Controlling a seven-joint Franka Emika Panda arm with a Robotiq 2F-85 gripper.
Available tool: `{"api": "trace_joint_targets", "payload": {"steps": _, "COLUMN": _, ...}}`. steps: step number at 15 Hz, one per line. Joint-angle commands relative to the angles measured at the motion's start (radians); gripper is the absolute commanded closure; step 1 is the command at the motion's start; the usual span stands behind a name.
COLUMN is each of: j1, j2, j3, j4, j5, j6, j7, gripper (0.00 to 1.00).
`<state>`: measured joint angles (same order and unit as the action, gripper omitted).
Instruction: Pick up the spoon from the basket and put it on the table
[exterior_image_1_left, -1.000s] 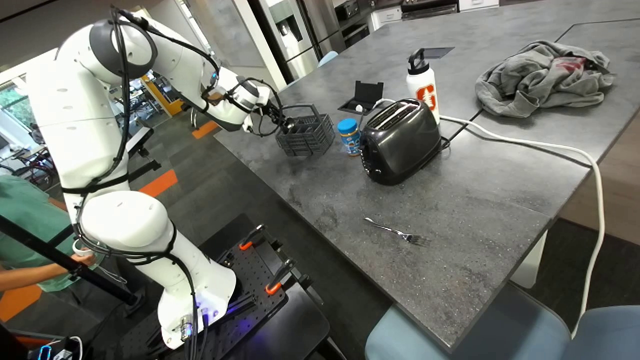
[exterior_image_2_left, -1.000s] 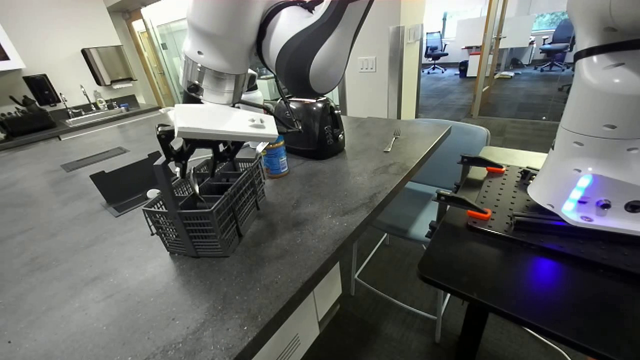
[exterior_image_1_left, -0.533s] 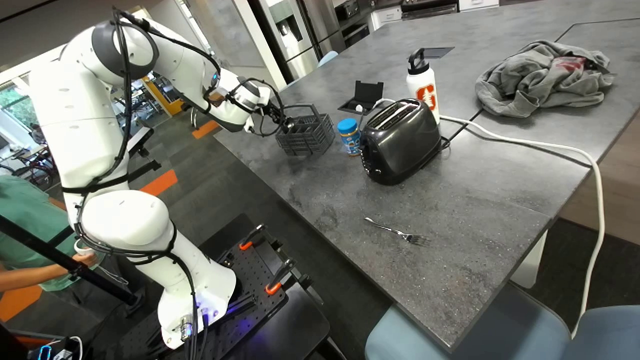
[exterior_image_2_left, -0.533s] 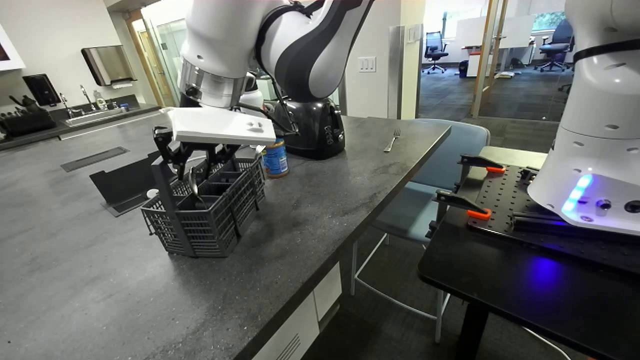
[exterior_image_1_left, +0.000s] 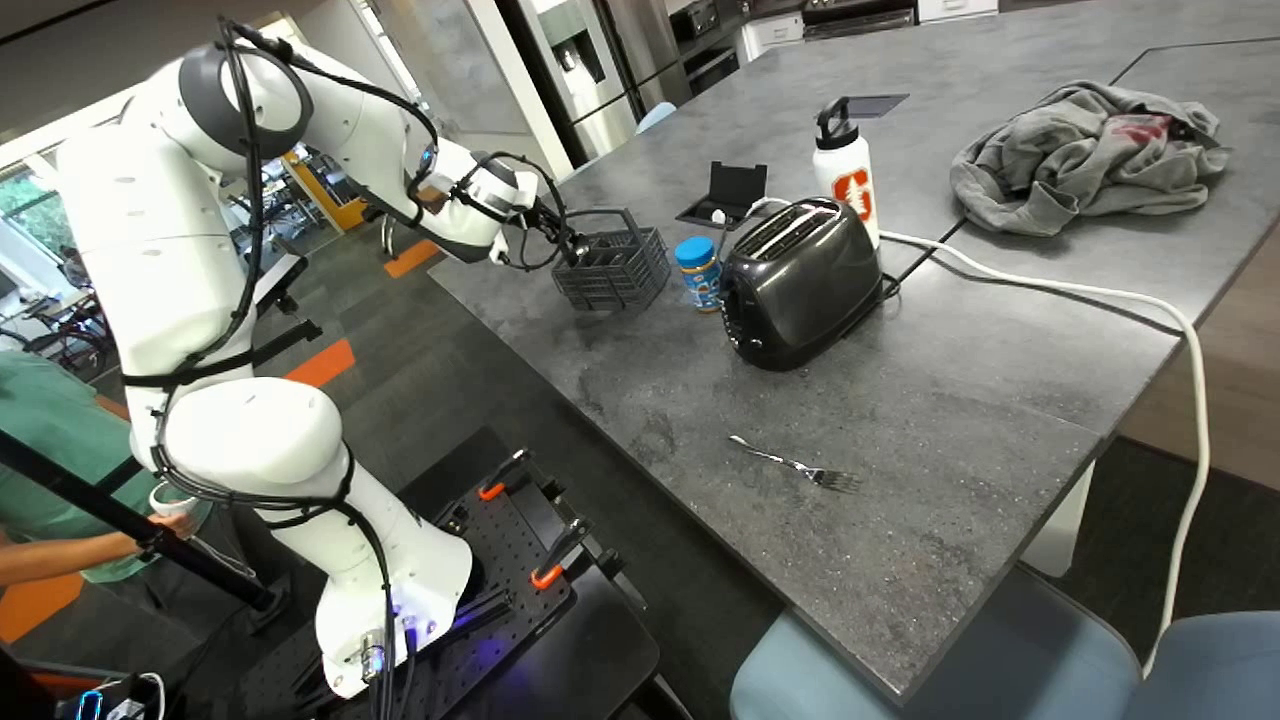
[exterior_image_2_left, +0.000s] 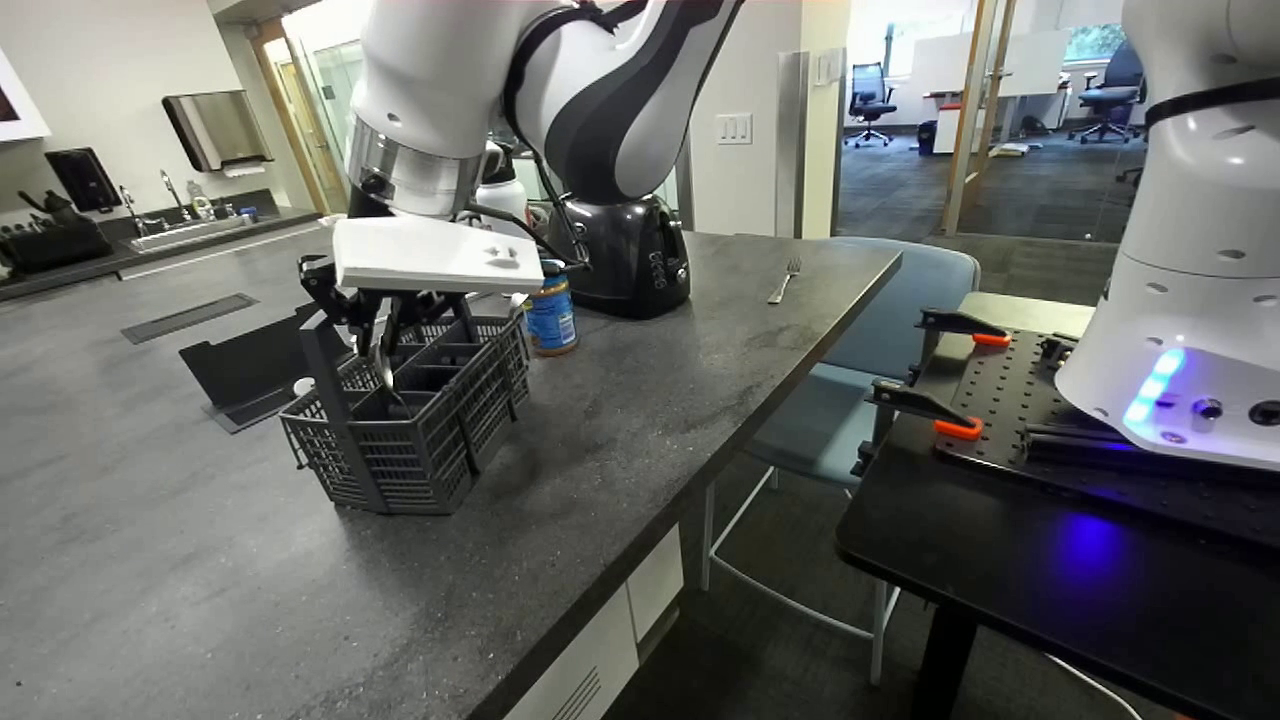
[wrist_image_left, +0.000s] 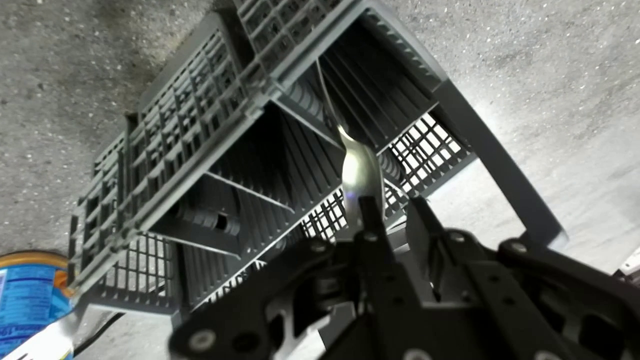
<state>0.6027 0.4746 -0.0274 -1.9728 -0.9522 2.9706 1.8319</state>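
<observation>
Hanging at the left over the cutlery basket (exterior_image_2_left: 405, 465), the claw (wrist_image_left: 393, 202) has its fingers close together, a narrow gap between them; I cannot tell whether they grasp the spoon (wrist_image_left: 361, 172), which stands tilted in the basket, bowl up at the fingertips. Rightward along the bench (exterior_image_1_left: 640, 400) come a blue-lidded jar (exterior_image_1_left: 700, 278), a black toaster (exterior_image_1_left: 805, 290), a fork (exterior_image_1_left: 790, 463) nearer, a white water bottle (exterior_image_1_left: 847, 172) farther back and, far right, a crumpled grey cloth (exterior_image_1_left: 1080, 165).

Wrist view looks close down into dark grey boxy mesh basket (wrist_image_left: 305, 155), mid-frame, both exterior views sharing it from farther, angled down.
</observation>
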Motion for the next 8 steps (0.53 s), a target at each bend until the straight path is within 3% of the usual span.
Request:
{"api": "trace_joint_targets", "payload": {"steps": 1, "j1": 0.039, "j2": 0.026, "j3": -0.052, "j4": 0.021, "j5": -0.052, "j6": 0.012, "j7": 0.074, "gripper": 0.74}}
{"api": "trace_joint_targets", "payload": {"steps": 4, "j1": 0.054, "j2": 0.038, "j3": -0.071, "j4": 0.02, "j5": -0.066, "j6": 0.014, "j7": 0.099, "gripper": 0.69}}
{"api": "trace_joint_targets", "payload": {"steps": 8, "j1": 0.072, "j2": 0.065, "j3": -0.093, "j4": 0.027, "j5": -0.069, "j6": 0.017, "j7": 0.113, "gripper": 0.82}}
